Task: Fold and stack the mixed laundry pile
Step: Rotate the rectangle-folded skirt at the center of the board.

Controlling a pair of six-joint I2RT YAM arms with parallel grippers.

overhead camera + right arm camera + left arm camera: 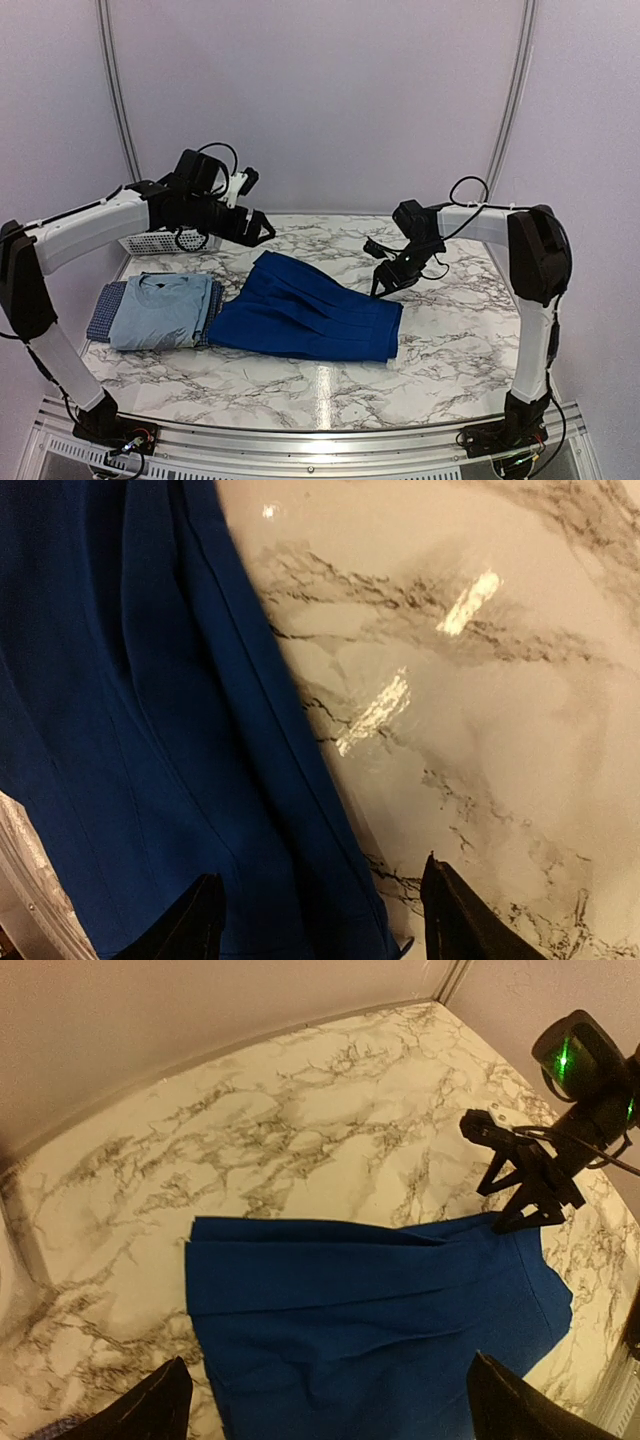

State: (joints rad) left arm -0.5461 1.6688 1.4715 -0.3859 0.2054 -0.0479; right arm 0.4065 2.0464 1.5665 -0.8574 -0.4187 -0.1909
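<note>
— Blue shirt (305, 310) lies rumpled mid-table (450, 340), we see, with the pale T-shirt (160, 310) on checked cloth (100, 320) just left of it.
— We agree. Left gripper (262, 228) hovers spread wide above its far left corner. Right gripper (320, 915) has its fingers apart and empty over the far right corner.

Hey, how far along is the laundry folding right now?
Done: a pale blue folded T-shirt lies stacked on a small-checked navy cloth. In hand: the royal-blue rumpled shirt lies beside them, both jaws open, gripping nothing. Left: folding it and stacking it on that pile.
</note>
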